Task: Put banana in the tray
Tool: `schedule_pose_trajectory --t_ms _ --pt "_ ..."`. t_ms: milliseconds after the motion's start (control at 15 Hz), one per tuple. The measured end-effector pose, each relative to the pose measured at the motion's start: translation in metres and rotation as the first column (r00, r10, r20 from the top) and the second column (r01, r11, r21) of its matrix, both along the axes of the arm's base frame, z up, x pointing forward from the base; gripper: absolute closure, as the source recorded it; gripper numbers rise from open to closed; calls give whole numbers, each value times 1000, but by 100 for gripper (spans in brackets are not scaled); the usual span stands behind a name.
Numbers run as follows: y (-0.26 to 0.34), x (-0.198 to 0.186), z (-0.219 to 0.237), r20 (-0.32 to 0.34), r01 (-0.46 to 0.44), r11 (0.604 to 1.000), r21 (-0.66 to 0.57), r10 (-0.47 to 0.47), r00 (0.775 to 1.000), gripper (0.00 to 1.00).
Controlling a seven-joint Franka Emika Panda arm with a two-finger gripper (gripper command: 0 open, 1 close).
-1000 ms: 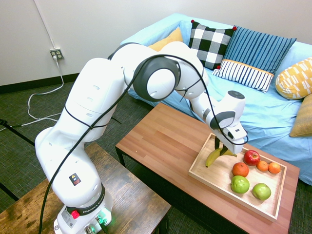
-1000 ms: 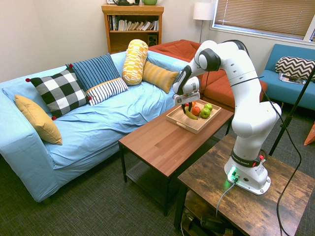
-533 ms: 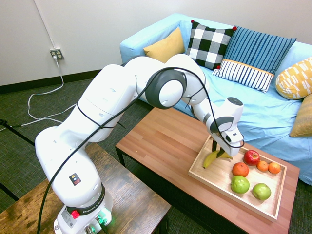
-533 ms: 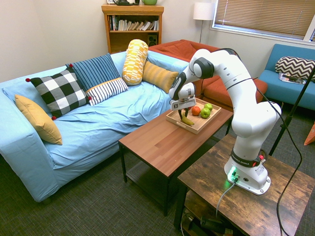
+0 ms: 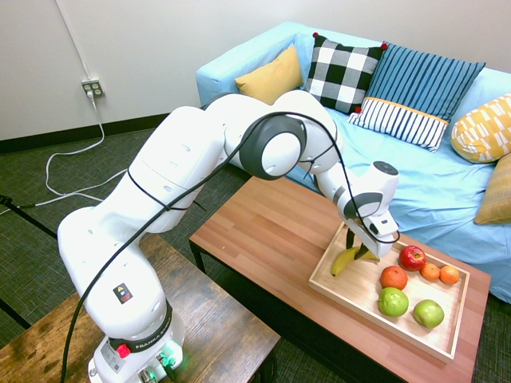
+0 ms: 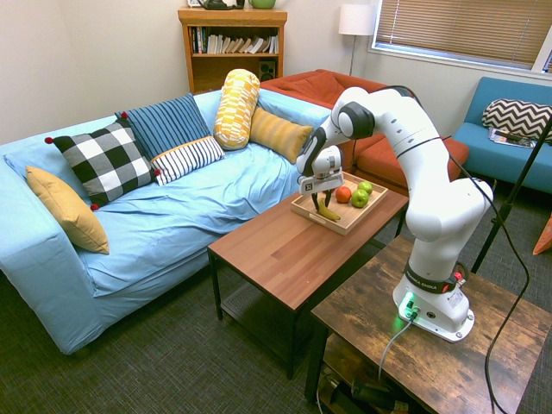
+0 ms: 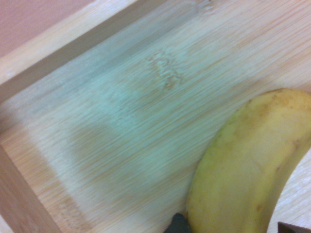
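The yellow banana (image 5: 343, 261) hangs low in the near-left corner of the light wooden tray (image 5: 374, 317), its lower end at or just above the tray floor. My gripper (image 5: 358, 249) points down over that corner and is shut on the banana's upper part. The second exterior view shows the banana (image 6: 329, 212) under the gripper (image 6: 321, 203), at the end of the tray (image 6: 338, 226) nearest the camera. Up close in the wrist view, the banana (image 7: 248, 165) lies against the tray's bare floor (image 7: 121, 97), with the tray's corner rim beside it.
Inside the tray's right half sit a red apple (image 5: 412, 257), three oranges (image 5: 394, 277) and two green apples (image 5: 393, 302). The tray rests on the right end of a reddish-brown table (image 5: 263, 231). A blue sofa (image 5: 447, 183) with pillows runs behind it.
Over the last second the gripper came down and shifted toward the tray's left end, carrying the banana. In the last half second it hardly moved.
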State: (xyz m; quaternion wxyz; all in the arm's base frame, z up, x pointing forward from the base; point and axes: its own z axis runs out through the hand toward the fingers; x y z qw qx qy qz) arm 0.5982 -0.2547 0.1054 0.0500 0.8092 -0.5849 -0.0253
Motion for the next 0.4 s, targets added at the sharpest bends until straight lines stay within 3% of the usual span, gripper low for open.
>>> schedule_pose_trajectory --t_ms 400 --pt "-15 -23 52 44 -1 1000 -7 1 999 0"
